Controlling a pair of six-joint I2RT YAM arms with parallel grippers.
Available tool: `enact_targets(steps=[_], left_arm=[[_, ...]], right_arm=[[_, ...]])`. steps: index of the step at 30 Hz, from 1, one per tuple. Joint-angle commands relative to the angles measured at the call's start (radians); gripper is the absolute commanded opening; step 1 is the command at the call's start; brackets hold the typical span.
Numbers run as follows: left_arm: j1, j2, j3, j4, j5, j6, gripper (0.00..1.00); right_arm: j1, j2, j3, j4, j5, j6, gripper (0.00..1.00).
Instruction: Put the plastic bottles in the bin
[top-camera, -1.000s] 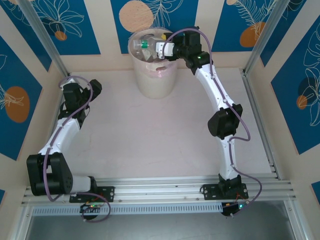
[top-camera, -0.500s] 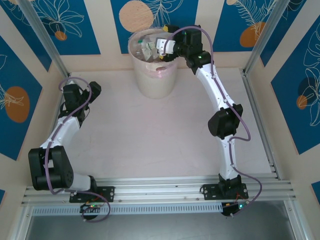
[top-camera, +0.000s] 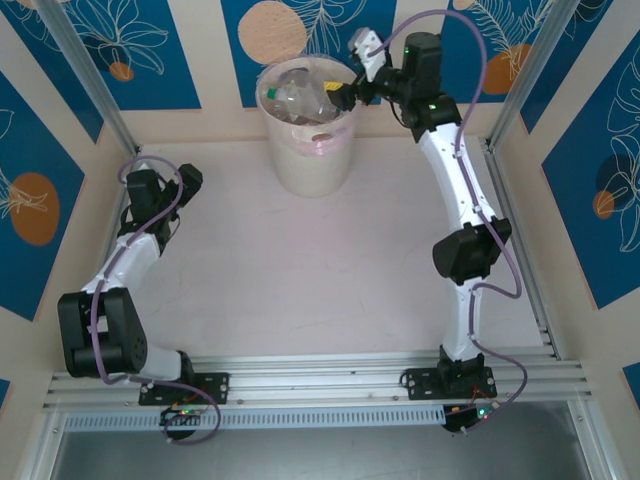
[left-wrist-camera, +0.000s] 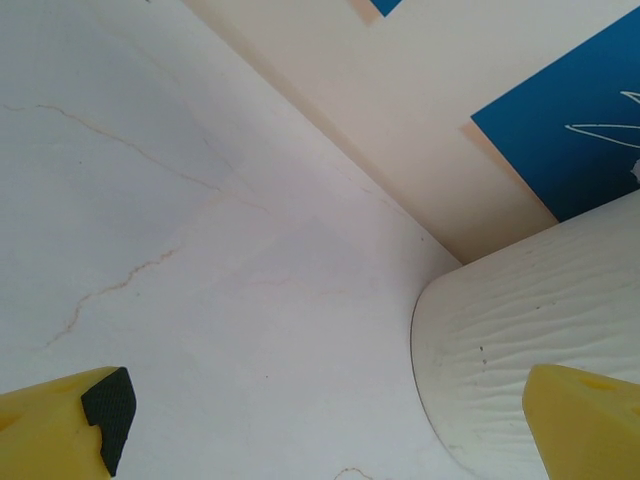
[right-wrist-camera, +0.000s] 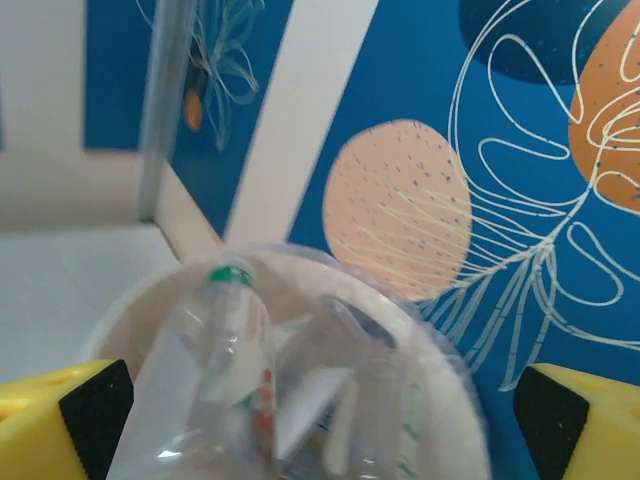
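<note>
Bin (top-camera: 308, 160) sits at the back of the tabletop (top-camera: 300, 270), near the blue flowery wall (top-camera: 240, 40), with plastic bottles (top-camera: 298, 98) piled inside. Right claw (top-camera: 345, 97) hangs by its rim, spread wide, holding nothing. Left claw (top-camera: 188, 180) is wide open too, empty, off to the left.

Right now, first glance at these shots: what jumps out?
The bin at the far edge of the table, heaped with clear plastic bottles, one green-capped. The right pincer hangs open at the bin's rim, gripping nothing; the left pincer sits open over the table's left side. Loud blue wall panels with orange blobs ring the scene.
</note>
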Motion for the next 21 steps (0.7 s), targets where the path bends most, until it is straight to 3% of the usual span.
enact_targets(steps=[1,4,7,11,15,21], left_arm=[[0.018,0.011,-0.006,0.038,0.032,-0.017,1.0],[0.019,0.014,-0.006,0.038,0.037,-0.02,1.0],[0.02,0.016,-0.007,0.038,0.035,-0.022,1.0],[0.02,0.023,-0.007,0.04,0.039,-0.028,1.0],[0.021,0.031,-0.005,0.042,0.044,-0.031,1.0],[0.021,0.033,-0.005,0.044,0.047,-0.036,1.0]], right_arm=[[0.009,-0.006,-0.023,-0.005,-0.097,0.254,0.99],[0.033,0.045,0.008,-0.027,-0.008,0.317,1.0],[0.076,0.122,0.111,-0.138,0.073,0.323,0.94],[0.159,0.201,0.168,-0.217,0.29,0.255,0.76],[0.21,0.285,0.216,-0.319,0.489,0.199,0.74],[0.185,0.311,0.251,-0.397,0.498,0.284,0.69]])
